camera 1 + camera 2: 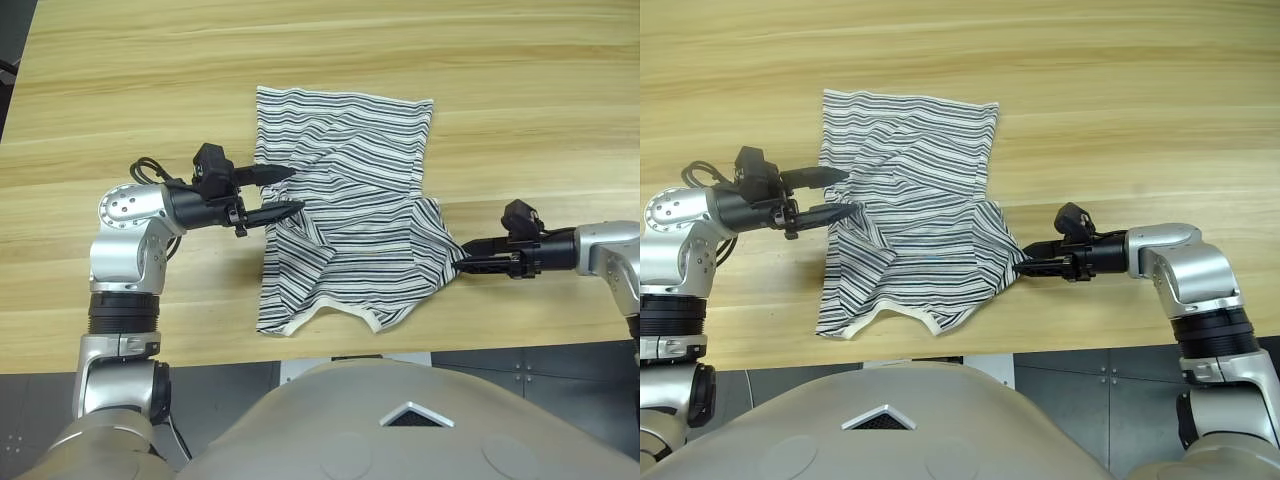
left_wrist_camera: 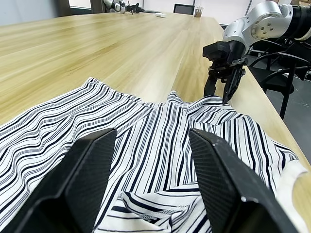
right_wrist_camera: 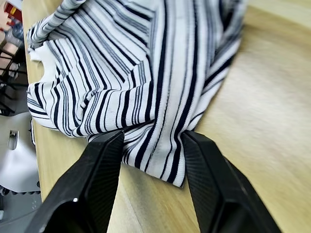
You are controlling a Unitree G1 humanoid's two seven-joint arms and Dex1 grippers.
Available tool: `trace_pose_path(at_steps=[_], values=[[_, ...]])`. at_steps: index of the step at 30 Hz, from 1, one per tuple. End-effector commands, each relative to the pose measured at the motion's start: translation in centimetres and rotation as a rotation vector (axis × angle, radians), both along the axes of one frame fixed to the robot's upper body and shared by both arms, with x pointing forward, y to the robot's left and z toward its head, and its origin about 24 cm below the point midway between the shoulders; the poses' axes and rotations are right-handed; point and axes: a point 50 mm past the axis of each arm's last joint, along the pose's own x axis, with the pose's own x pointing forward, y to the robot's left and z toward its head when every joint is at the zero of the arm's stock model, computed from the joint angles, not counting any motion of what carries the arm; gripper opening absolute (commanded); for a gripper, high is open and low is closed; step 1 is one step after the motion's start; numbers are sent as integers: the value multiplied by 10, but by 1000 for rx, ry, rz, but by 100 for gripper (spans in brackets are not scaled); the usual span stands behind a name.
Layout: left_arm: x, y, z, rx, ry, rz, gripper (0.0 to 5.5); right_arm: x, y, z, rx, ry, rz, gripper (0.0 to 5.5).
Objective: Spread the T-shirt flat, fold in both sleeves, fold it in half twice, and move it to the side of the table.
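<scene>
A black-and-white striped T-shirt [image 1: 350, 200] lies rumpled on the wooden table [image 1: 120, 80], its far part flat and its near part bunched in folds. My left gripper [image 1: 297, 189] is open at the shirt's left edge, both fingertips over the cloth; in the left wrist view its fingers [image 2: 92, 170] frame the stripes. My right gripper [image 1: 1022, 263] sits low at the shirt's right corner. It is open, and the right wrist view shows a bunched fold of the shirt [image 3: 155, 97] lying between its fingers [image 3: 104, 165]. The left wrist view shows the right gripper [image 2: 217, 97] beyond the cloth.
Bare wood stretches to the left, right and far side of the shirt. The table's front edge [image 1: 480, 350] runs just below the shirt's collar, with grey floor beyond. Chairs [image 2: 282, 63] stand past the table's right side.
</scene>
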Motion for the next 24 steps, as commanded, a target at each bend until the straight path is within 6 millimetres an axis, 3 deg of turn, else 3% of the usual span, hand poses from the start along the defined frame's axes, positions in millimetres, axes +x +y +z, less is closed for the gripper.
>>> trace_pose_path(at_steps=[1,5,17,24], values=[[0,1,-1,16,-17,20,276,-14,-1,-24,-94,59,-5,217],[-1,2,-3,25,-17,23,276,-15,-2,-29,-109,59,-11,217],[2,4,-6,48,-20,16,282,-6,-3,-27,-135,29,-19,15],[3,1,-5,35,-6,-5,282,4,1,-7,-111,-45,2,15]])
